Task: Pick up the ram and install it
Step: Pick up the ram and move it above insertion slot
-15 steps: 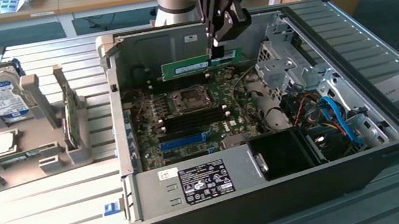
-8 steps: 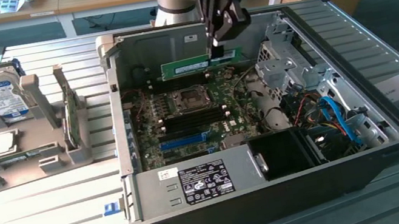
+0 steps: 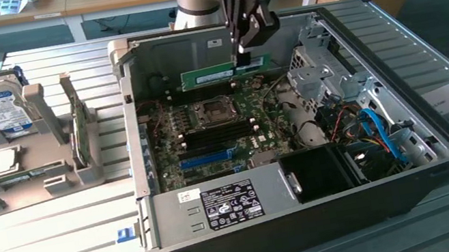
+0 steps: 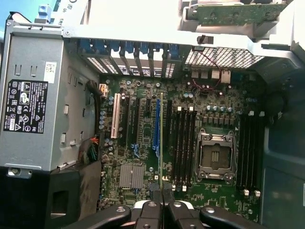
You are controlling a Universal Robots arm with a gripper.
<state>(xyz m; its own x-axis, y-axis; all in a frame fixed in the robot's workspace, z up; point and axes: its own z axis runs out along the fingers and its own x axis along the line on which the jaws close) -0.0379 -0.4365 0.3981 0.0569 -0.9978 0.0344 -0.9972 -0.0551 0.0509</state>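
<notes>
Closest up, my claw (image 4: 162, 194) pinches the ram (image 4: 161, 138) near one end, its long axis parallel to the black slots (image 3: 208, 137) beneath, mid-frame in the exterior view.

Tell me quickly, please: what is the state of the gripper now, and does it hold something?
Gripper: closed on the thin, long green circuit-board ram stick, holding it above the big square green motherboard.
</notes>
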